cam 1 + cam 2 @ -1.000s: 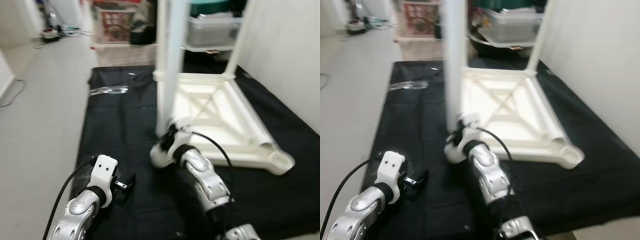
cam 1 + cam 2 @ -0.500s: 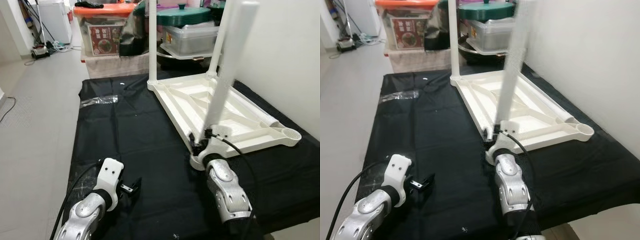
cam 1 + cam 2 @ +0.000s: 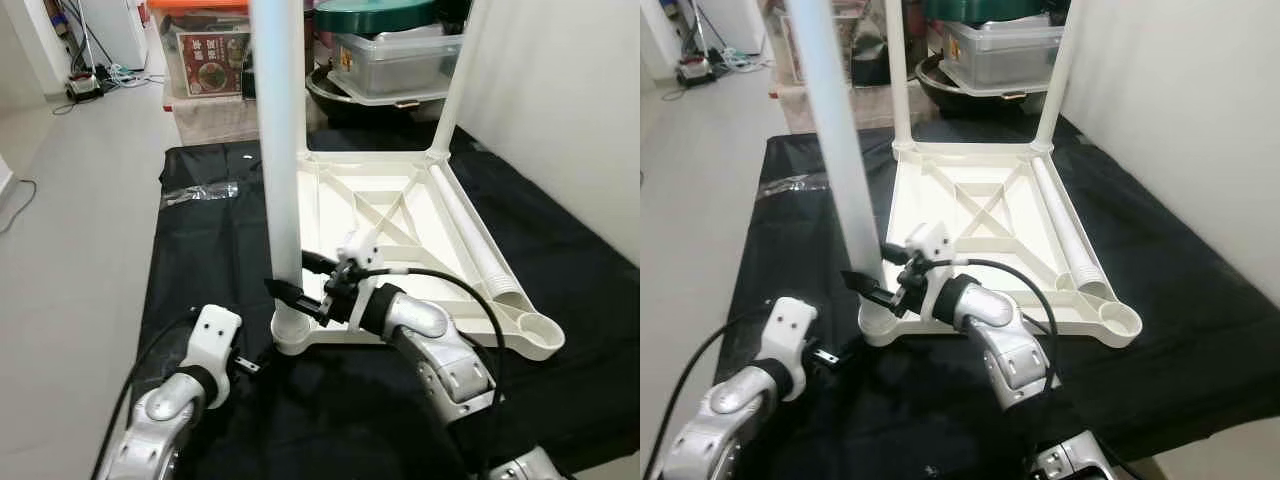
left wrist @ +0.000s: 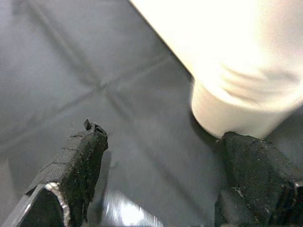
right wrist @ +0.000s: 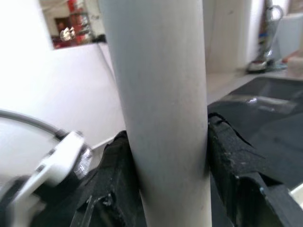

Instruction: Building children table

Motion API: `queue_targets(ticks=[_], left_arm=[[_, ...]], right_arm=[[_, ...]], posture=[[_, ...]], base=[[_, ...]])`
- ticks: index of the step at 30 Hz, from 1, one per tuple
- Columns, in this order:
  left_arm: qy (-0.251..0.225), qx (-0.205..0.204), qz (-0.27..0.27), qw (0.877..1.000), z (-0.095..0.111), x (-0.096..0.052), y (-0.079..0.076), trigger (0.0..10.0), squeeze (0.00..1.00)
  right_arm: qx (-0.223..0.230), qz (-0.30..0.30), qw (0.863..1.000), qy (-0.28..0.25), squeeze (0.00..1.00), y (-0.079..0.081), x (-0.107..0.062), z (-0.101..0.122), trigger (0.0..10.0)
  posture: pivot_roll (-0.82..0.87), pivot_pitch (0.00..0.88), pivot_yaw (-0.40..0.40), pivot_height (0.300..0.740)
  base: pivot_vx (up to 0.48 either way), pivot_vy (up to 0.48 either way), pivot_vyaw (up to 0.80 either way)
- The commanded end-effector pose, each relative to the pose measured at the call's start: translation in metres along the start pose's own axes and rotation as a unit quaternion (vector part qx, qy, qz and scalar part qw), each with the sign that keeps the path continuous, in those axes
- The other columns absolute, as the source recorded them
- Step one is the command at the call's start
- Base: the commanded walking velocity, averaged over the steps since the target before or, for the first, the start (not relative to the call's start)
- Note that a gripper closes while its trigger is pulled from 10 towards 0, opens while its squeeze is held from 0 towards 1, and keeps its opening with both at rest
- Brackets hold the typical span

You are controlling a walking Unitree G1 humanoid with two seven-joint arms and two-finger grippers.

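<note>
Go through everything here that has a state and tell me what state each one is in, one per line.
table top: upside down on the black mat.
near leg: upright in its corner socket, gripped.
far legs: upright in their sockets.
corner socket: empty.
loose leg: lying along the table top's edge.
right gripper: shut on the near leg.
left gripper: open, holding nothing, by the leg's base.

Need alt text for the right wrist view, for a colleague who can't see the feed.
The right gripper is clamped on a thick white table leg, one black finger on each side. A black mat lies behind, and white table plastic fills the other side.
</note>
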State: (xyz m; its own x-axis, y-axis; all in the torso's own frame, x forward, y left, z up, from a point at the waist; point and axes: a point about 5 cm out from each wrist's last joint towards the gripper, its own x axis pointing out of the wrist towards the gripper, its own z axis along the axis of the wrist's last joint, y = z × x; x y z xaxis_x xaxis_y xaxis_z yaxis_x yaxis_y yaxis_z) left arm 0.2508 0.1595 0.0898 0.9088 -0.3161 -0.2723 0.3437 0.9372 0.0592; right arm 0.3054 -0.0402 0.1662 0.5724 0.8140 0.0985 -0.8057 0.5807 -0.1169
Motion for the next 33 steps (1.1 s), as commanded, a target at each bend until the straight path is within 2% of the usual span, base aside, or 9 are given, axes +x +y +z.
queue_targets(ticks=[1, 4, 8, 10, 11, 20, 21, 22, 33], left_arm=[[0.011, 0.000, 0.000, 1.000, -0.005, -0.004, -0.001, 10.0, 0.00], [0.020, 0.001, 0.000, 1.000, -0.011, -0.009, -0.004, 10.0, 0.00], [0.018, -0.002, 0.002, 1.000, -0.009, -0.010, -0.004, 10.0, 0.00], [0.021, 0.003, 0.000, 1.000, -0.009, -0.010, -0.002, 10.0, 0.00], [0.023, 0.006, 0.000, 1.000, -0.009, -0.009, -0.001, 10.0, 0.00], [0.019, 0.002, 0.001, 1.000, -0.009, -0.009, -0.002, 10.0, 0.00], [0.019, 0.002, 0.001, 1.000, -0.009, -0.009, -0.002, 10.0, 0.00], [0.019, 0.001, 0.000, 1.000, -0.009, -0.010, -0.002, 10.0, 0.00], [0.016, 0.005, 0.006, 1.000, -0.005, -0.002, 0.001, 10.0, 0.00]], right_arm=[[-0.001, -0.110, 0.991, 0.073, 0.00, -0.012, 0.000, -0.024, 0.0], [0.056, -0.483, 0.855, 0.179, 0.00, -0.060, -0.048, -0.057, 0.0], [0.009, -0.541, 0.820, 0.187, 0.00, -0.065, -0.078, -0.061, 0.0], [-0.009, -0.535, 0.827, 0.172, 0.00, -0.061, -0.089, -0.053, 0.7], [0.001, -0.529, 0.834, 0.157, 0.00, -0.060, -0.089, -0.047, 8.6], [0.090, -0.281, 0.955, -0.021, 1.00, -0.040, -0.038, -0.001, 10.0], [0.090, -0.281, 0.955, -0.021, 1.00, -0.040, -0.038, -0.001, 10.0], [0.088, -0.235, 0.967, -0.033, 0.00, -0.040, -0.030, 0.008, 10.0], [0.025, 0.063, 0.997, 0.040, 0.00, -0.037, -0.004, -0.006, 10.0]], posture=[[0.09, 0.000, -0.044, 0.740], [0.10, 0.000, -0.047, 0.740], [0.10, 0.000, -0.036, 0.740], [0.09, 0.000, -0.024, 0.740], [0.09, 0.000, -0.025, 0.740], [0.11, 0.000, -0.038, 0.740], [0.11, 0.000, -0.038, 0.740], [0.11, 0.000, -0.041, 0.740], [0.12, 0.000, -0.065, 0.740]], base=[[0.000, 0.000, 0.00], [0.000, 0.000, 0.00], [0.000, 0.000, 0.00], [0.000, 0.000, 0.00], [0.000, 0.000, 0.00], [0.000, 0.000, 0.00], [0.000, 0.000, 0.00], [0.000, 0.000, 0.00], [0.000, 0.000, 0.00]])
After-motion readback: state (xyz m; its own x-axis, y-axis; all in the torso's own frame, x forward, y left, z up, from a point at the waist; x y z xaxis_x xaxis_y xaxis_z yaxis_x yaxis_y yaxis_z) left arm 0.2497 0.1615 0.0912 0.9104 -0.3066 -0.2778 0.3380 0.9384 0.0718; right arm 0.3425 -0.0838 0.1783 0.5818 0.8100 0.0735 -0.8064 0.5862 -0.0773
